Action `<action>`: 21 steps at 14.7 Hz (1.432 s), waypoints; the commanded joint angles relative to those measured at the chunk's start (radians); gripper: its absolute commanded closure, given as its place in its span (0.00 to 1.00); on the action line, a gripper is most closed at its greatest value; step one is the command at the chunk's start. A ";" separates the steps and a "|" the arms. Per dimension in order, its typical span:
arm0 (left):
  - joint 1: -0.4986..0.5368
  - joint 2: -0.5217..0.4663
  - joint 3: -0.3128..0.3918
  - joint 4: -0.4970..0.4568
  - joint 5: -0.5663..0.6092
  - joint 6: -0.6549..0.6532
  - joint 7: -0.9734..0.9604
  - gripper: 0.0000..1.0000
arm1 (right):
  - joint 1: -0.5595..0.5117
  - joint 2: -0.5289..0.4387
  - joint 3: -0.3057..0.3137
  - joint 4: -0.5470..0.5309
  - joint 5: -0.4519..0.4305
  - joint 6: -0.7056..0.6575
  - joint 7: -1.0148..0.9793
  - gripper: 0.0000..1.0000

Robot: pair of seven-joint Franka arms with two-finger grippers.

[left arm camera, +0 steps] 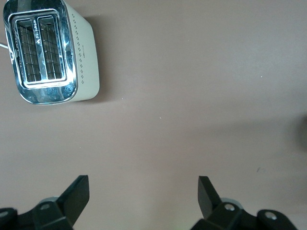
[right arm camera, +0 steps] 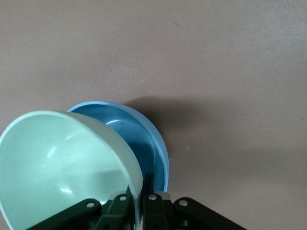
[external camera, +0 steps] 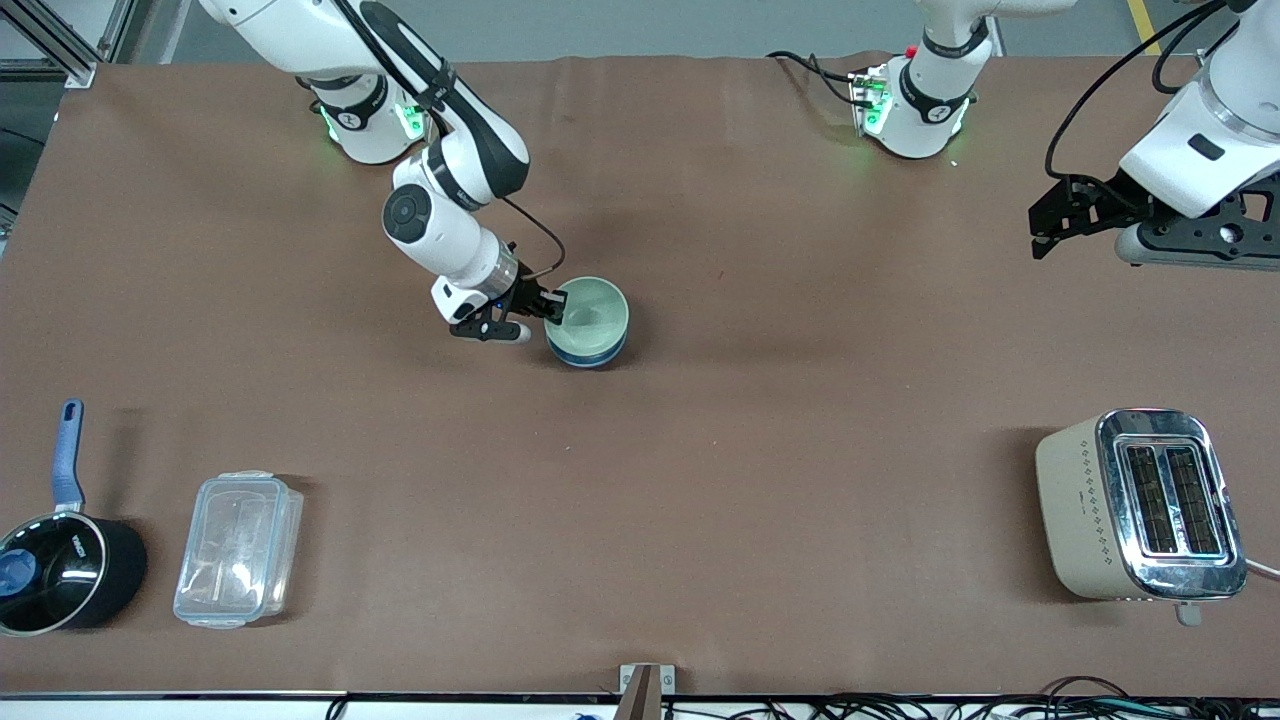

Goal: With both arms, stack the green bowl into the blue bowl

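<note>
The pale mint-green bowl (external camera: 594, 310) sits tilted inside the sky-blue bowl (external camera: 590, 352) near the middle of the table. My right gripper (external camera: 548, 306) is shut on the green bowl's rim, one finger inside and one outside. In the right wrist view the green bowl (right arm camera: 62, 167) leans over the blue bowl (right arm camera: 144, 139), with my right gripper (right arm camera: 140, 201) pinching its wall. My left gripper (external camera: 1042, 228) is open and empty, up in the air over the left arm's end of the table; it also shows in the left wrist view (left arm camera: 144, 194).
A cream and chrome toaster (external camera: 1140, 505) stands near the front camera at the left arm's end; it shows in the left wrist view (left arm camera: 48, 52) too. A clear plastic box (external camera: 238, 548) and a black saucepan with a blue handle (external camera: 60, 560) lie at the right arm's end.
</note>
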 commanded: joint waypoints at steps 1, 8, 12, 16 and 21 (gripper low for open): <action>-0.001 -0.028 0.007 -0.009 -0.014 -0.016 0.003 0.00 | -0.021 -0.041 0.012 -0.037 -0.008 0.009 -0.002 0.50; 0.001 -0.026 0.008 -0.008 -0.014 -0.014 0.005 0.00 | -0.033 -0.149 0.009 -0.033 -0.008 -0.062 -0.005 0.00; 0.001 -0.025 0.008 -0.003 -0.010 -0.016 0.020 0.00 | -0.067 -0.364 -0.137 0.056 -0.011 -0.409 -0.082 0.00; 0.001 -0.017 0.008 0.014 -0.004 -0.016 0.023 0.00 | -0.067 -0.388 -0.435 0.309 -0.066 -0.791 -0.287 0.00; 0.001 -0.017 0.029 0.018 -0.014 -0.030 0.026 0.00 | -0.103 -0.380 -0.534 0.550 -0.310 -0.917 -0.320 0.00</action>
